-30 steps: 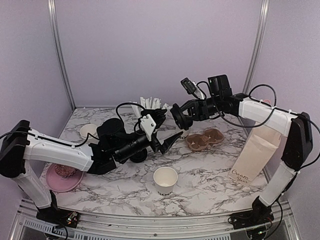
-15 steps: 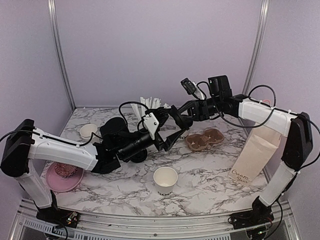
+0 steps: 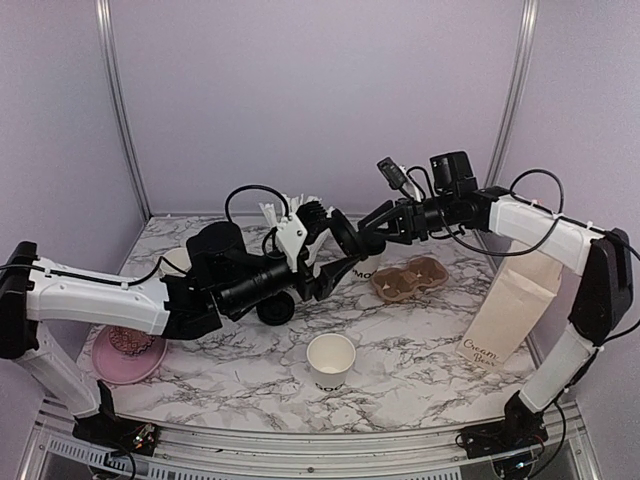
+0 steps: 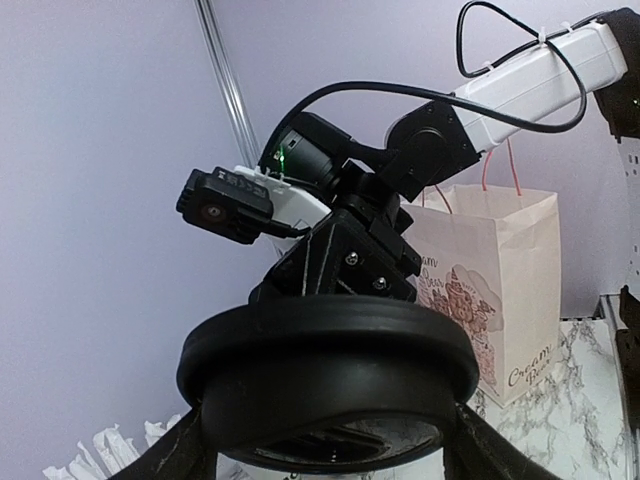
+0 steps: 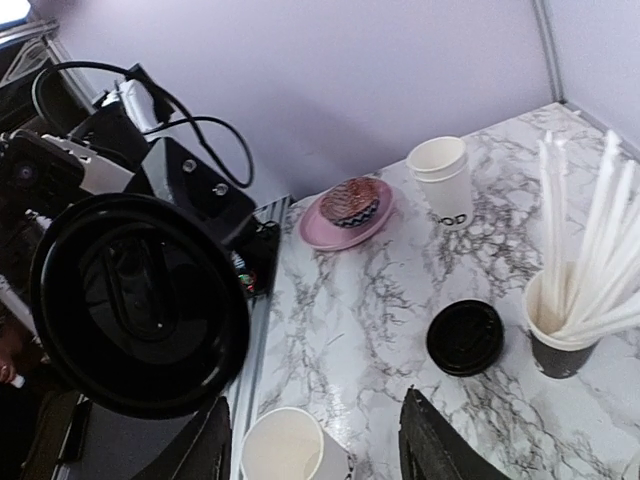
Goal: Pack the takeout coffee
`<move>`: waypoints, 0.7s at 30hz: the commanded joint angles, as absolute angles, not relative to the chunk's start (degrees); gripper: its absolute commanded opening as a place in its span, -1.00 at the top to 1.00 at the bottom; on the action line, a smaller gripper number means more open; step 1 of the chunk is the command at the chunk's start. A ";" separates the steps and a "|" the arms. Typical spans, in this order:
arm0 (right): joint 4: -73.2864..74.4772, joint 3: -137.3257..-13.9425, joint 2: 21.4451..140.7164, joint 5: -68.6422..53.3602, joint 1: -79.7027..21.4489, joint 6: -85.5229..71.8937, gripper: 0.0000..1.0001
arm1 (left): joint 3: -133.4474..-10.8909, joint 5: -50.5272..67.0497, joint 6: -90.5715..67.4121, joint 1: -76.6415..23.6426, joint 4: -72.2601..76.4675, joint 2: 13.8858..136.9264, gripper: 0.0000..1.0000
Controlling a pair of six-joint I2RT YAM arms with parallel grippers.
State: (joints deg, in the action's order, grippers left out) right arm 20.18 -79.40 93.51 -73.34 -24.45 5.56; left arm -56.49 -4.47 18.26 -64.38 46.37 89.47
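Observation:
My left gripper (image 3: 340,248) is closing on a round black lid (image 3: 346,234), held on edge above the table's middle; the lid (image 4: 330,370) fills the bottom of the left wrist view. My right gripper (image 3: 380,224) hangs open just right of it with nothing between its fingers. In the right wrist view the lid (image 5: 135,300) is off to the left, outside that gripper (image 5: 315,400). A white lettered cup (image 3: 366,266) stands behind, a black lid on it. A lidless white cup (image 3: 331,362) stands near the front. Another black lid (image 3: 275,310) lies flat.
A brown cup carrier (image 3: 408,278) sits right of centre, with a pink paper bag (image 3: 515,300) beyond it. A cup of white straws (image 5: 565,325) stands at the back, stacked white cups (image 5: 443,180) at back left, and a pink plate (image 3: 110,365) with a patterned bowl at front left.
The lid was at my right gripper's tips. My left gripper rose to it and is closing on it; my right gripper drew back to the right, open.

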 commanded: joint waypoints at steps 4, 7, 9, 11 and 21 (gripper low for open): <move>26.15 -75.04 86.70 -53.74 -22.93 22.37 -0.12 | -66.40 -3.05 6.08 -64.60 -1.72 83.11 -0.47; 25.55 -71.84 86.05 -50.94 -22.94 25.36 -0.15 | -71.23 1.66 3.67 -64.67 -16.88 84.45 -0.47; 24.70 -70.01 86.11 -49.86 -22.92 26.07 -0.15 | -74.21 2.29 2.33 -64.69 -24.25 86.00 -0.47; 23.49 -68.36 86.21 -49.83 -22.92 26.15 -0.15 | -77.13 2.46 1.09 -64.73 -30.20 88.04 -0.47; 24.08 -64.60 88.24 -50.27 -23.16 27.82 -0.16 | -89.45 5.26 -4.52 -64.76 -44.03 99.53 -0.45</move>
State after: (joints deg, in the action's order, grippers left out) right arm 24.10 -65.28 87.74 -50.78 -22.87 25.85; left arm -86.11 3.18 -1.74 -64.47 -35.14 97.27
